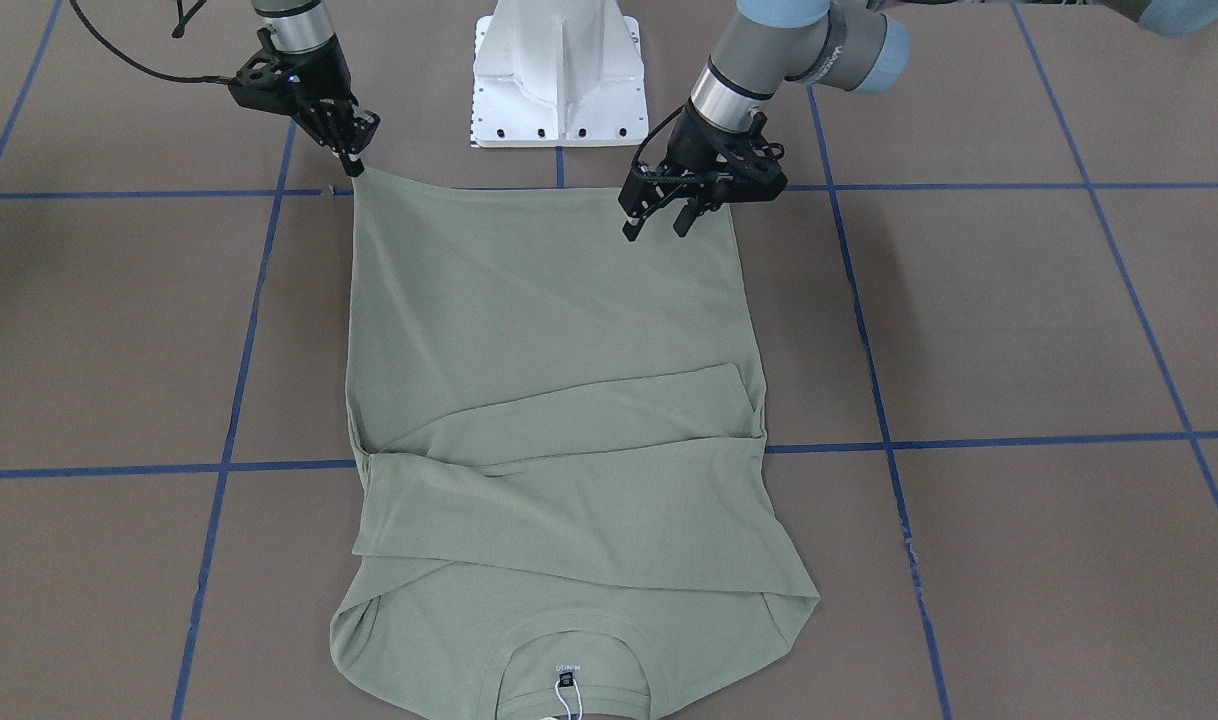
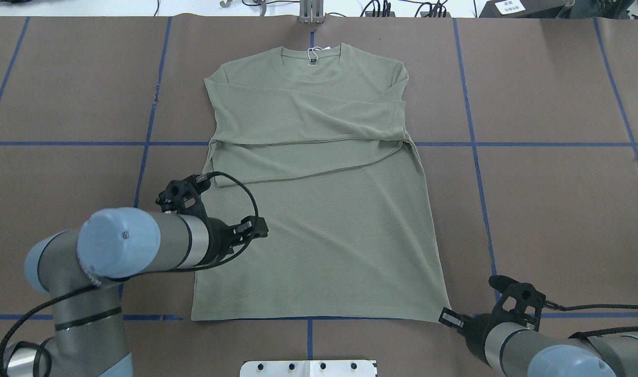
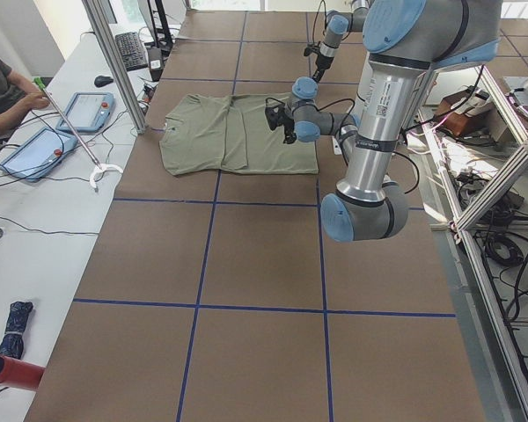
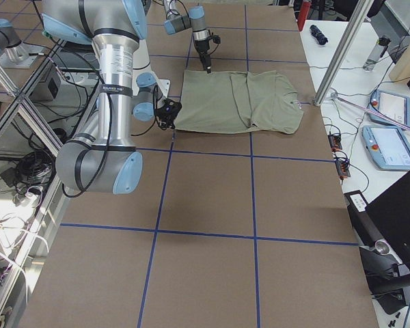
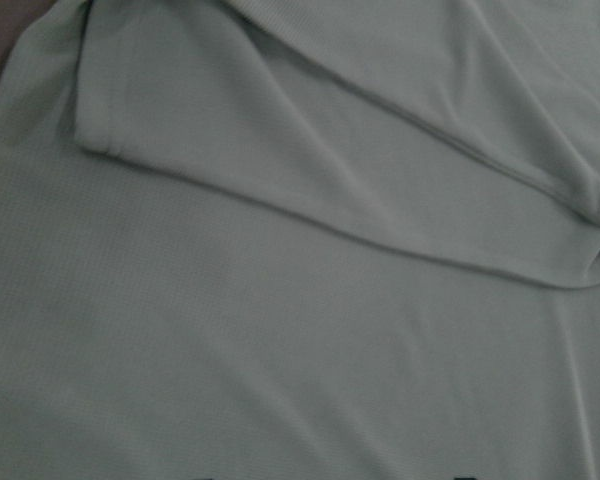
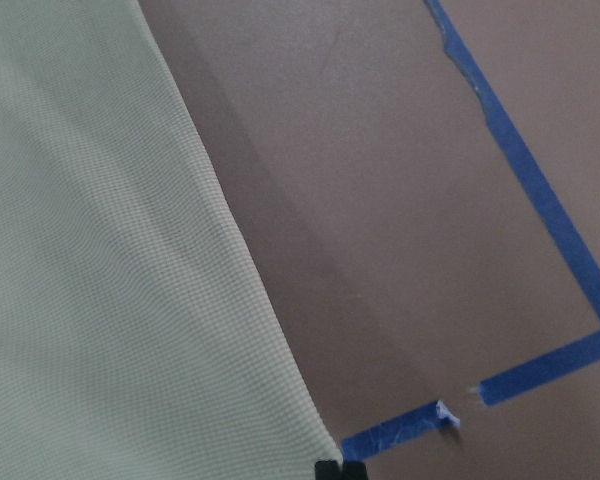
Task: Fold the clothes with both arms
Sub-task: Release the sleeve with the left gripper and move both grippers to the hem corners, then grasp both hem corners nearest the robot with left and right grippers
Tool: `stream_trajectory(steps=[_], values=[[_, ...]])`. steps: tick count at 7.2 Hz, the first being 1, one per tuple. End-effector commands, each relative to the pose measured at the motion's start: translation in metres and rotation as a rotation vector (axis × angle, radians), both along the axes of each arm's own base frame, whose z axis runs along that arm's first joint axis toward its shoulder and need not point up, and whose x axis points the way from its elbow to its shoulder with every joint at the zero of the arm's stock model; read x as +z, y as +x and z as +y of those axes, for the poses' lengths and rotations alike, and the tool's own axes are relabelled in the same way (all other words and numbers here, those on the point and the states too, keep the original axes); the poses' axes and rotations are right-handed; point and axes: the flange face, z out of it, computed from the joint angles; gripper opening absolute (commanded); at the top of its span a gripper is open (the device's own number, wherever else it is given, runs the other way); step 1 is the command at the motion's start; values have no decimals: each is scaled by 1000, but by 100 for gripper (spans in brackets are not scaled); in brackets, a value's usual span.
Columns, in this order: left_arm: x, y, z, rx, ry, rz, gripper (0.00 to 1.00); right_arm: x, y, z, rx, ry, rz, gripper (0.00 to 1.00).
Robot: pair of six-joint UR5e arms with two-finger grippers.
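So, left gripper (image 1: 657,228): jaws spread, holding nothing, poised over the shirt (image 2: 329,225) body just inboard of its left edge, short of the hem; can't tell if the tips touch fabric. Shirt lies flat on the table (image 2: 560,209), collar away from the robot, sleeves (image 2: 308,125) folded across the chest, hem nearest the robot. Right gripper (image 1: 354,165): jaws pinched on the hem's right corner, fabric drawn to a small point there.

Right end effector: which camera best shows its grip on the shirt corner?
Exterior front-facing: the right end effector is seen closed to a point on the shirt's corner. Overhead shows it at that corner, fingertips unclear; its wrist camera shows only the shirt's side edge, tape and the fingertips at the corner; side views show it too small.
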Motion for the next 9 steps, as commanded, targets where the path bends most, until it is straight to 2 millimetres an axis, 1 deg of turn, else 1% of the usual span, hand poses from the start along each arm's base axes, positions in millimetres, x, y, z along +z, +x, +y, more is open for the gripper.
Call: stream_trajectory(steps=[1,2,3,4,6,8,9], values=[[34,2,39,27,3,-83,82,3,1,3,0,-3,7,0],[34,0,44,37,-10,-130,80,2,1,3,0,-3,5,0],[35,-5,51,49,-20,-169,80,2,1,3,0,-3,5,0],[48,-5,64,72,-24,-193,80,3,1,3,0,-3,8,0],[63,-1,80,103,-34,-222,78,2,1,3,0,-3,5,0],[70,3,86,115,-41,-235,71,2,1,3,0,-3,5,0],[72,4,88,120,-45,-239,70,2,1,3,-1,-2,6,0]])
